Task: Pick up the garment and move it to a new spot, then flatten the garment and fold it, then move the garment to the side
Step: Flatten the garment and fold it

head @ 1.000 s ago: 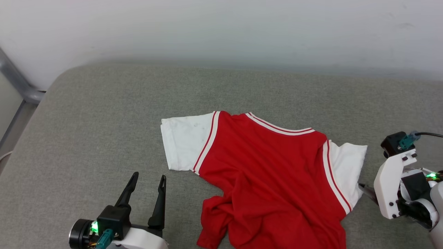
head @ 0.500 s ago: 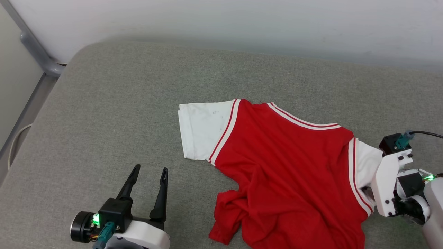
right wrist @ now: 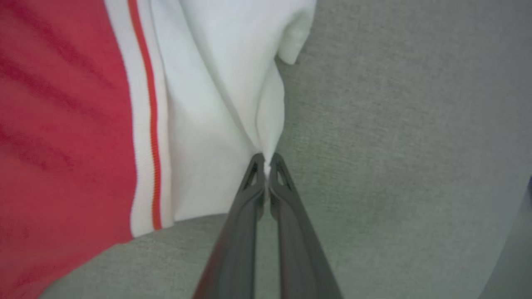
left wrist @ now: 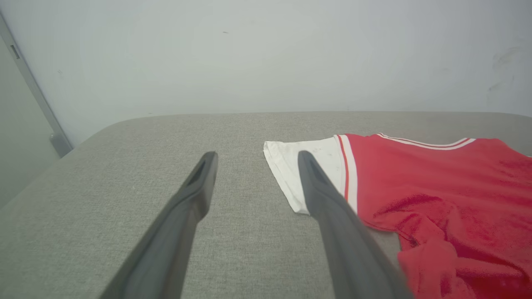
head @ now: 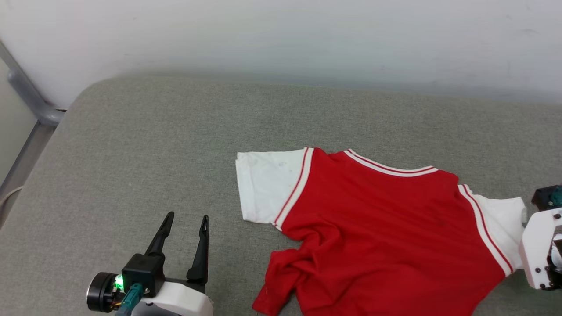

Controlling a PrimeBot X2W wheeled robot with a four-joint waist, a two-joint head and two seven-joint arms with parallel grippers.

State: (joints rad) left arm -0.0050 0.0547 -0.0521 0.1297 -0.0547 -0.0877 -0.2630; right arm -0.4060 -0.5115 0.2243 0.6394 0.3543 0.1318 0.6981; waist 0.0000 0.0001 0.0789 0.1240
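A grey bar (head: 26, 92) runs well to the left of the garment (head: 386, 228), past the rounded corner of the worktop (head: 131, 145). The left jaws stand wide apart and hold nothing. Their fingers (head: 201, 250) point toward the wall (head: 281, 35), just left of the garment, with a strip of bare worktop between them and it. In the left wrist view one finger (left wrist: 332, 216) overlaps the left sleeve (left wrist: 303, 170), but the head view shows them apart.

The garment lies on the worktop, red side up. Its collar (head: 390, 166) is toward the wall and its body runs toward the robot, off the lower edge of the head view. The hem (head: 285, 281) is bunched in folds at the garment's lower left. The line from sleeve to sleeve is slanted, so the right sleeve (head: 500, 219) lies nearer the robot than the left one.

The right jaws are closed to a narrow slit, pinching the outer edge of the right sleeve. The cloth puckers into creases at the fingertips (right wrist: 257, 166). In the head view their white housing (head: 542, 250) sits at the garment's right end.
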